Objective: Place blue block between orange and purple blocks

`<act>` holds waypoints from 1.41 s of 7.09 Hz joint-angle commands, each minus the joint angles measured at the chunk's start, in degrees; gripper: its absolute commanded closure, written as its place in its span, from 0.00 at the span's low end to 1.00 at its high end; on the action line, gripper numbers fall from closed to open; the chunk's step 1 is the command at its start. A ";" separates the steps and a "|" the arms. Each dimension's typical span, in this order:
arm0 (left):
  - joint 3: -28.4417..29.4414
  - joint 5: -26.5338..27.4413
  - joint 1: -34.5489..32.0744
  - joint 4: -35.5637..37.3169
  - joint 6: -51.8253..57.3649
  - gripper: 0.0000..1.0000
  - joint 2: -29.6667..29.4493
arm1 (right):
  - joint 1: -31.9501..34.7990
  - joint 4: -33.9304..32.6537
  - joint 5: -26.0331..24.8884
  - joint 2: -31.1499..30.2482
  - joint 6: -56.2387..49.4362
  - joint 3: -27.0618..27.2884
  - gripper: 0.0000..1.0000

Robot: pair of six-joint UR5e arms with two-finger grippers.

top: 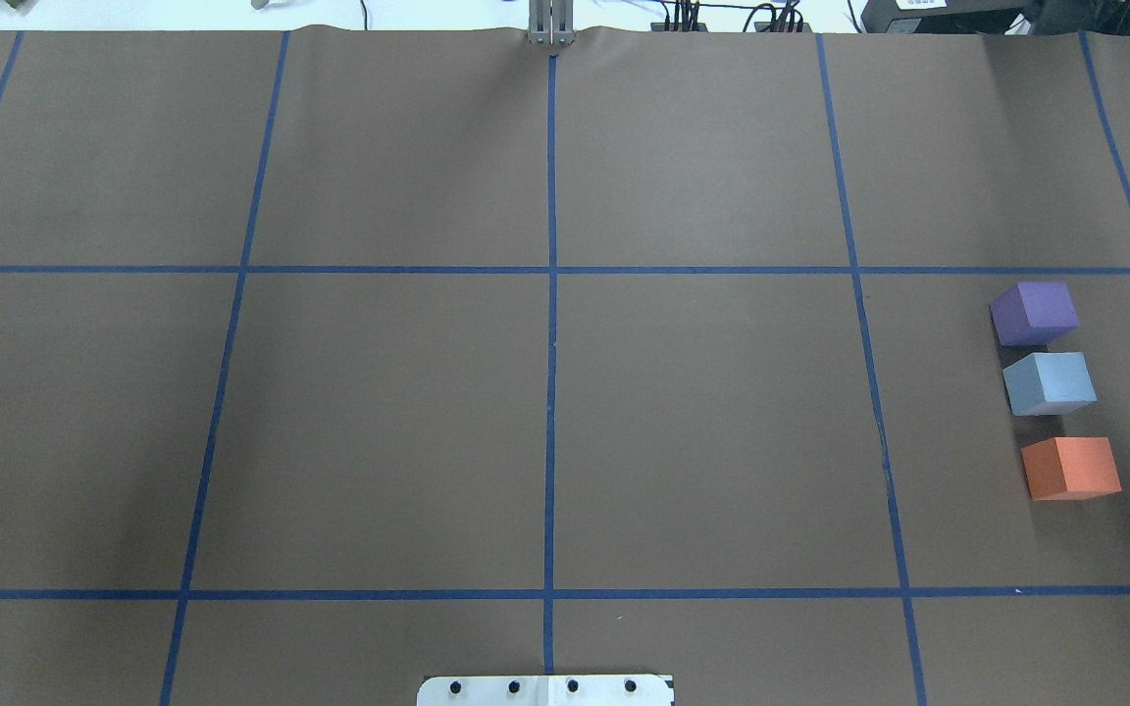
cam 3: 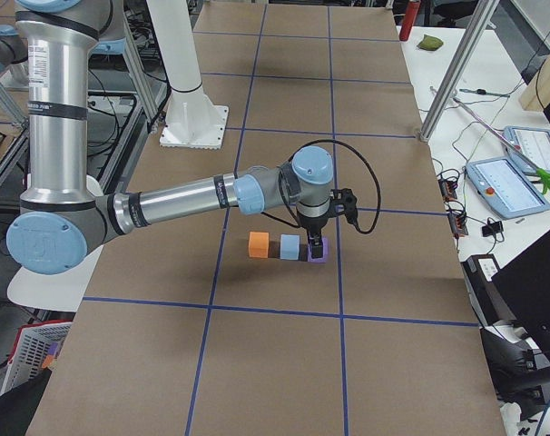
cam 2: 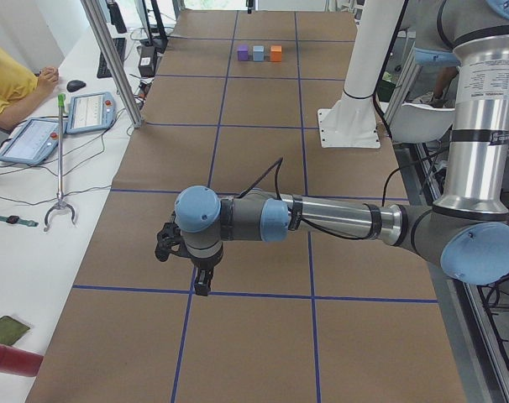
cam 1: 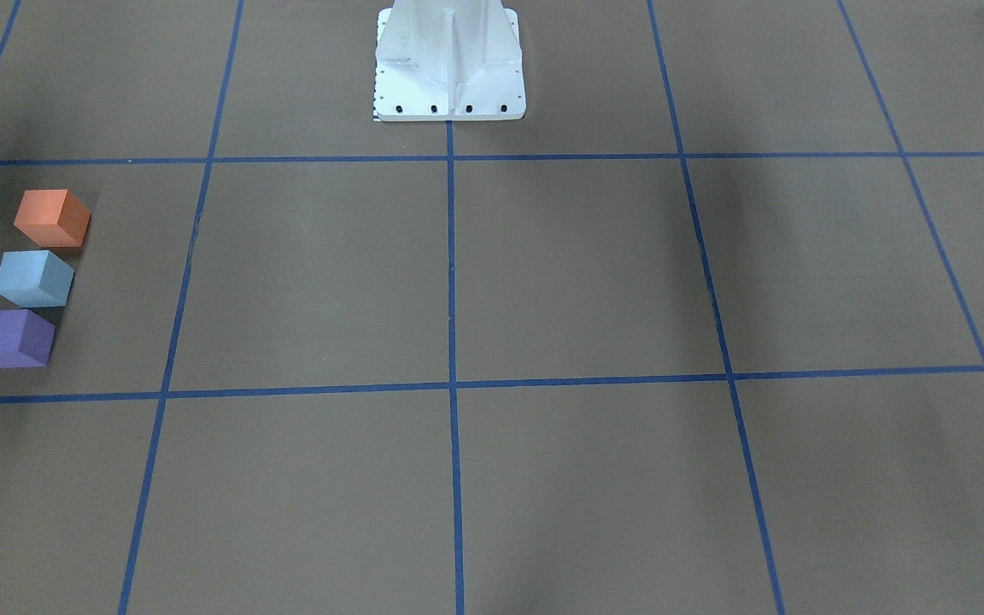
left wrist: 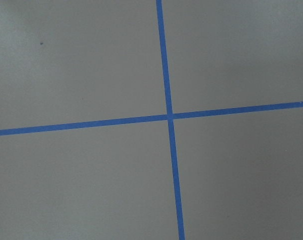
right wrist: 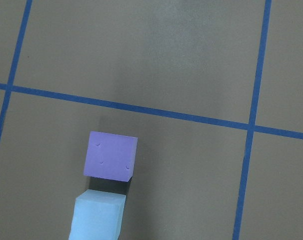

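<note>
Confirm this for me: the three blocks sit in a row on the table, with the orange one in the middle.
Not quite. The blue block is in the middle, with the orange block on one side and the purple block on the other. The overhead exterior view shows this plainly. The rest holds: the three sit in a row on the table.

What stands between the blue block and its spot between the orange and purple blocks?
Nothing visible does. The blue block already sits in line between the orange block and the purple block, with a narrow gap on each side and nothing in either gap.
</note>
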 commanded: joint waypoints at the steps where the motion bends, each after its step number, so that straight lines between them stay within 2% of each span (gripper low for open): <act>1: -5.87 -2.60 -0.06 -0.06 -0.15 0.00 7.27 | 1.87 0.02 -0.60 -0.41 -0.27 -0.15 0.00; 2: -7.92 -0.78 -0.06 -0.15 -0.24 0.00 9.34 | 1.97 0.02 -0.69 -1.37 -0.01 -0.14 0.00; 3: -7.85 4.55 0.03 -0.07 -0.24 0.00 9.45 | 1.97 0.02 -0.51 -2.16 -0.01 0.29 0.00; 4: -8.11 6.86 -0.06 0.02 0.02 0.00 9.53 | 1.97 0.10 -0.51 -3.73 -0.01 0.04 0.00; 10: -6.97 6.71 0.12 -0.24 -0.41 0.00 7.69 | 2.15 0.19 -1.66 -4.46 0.08 0.12 0.00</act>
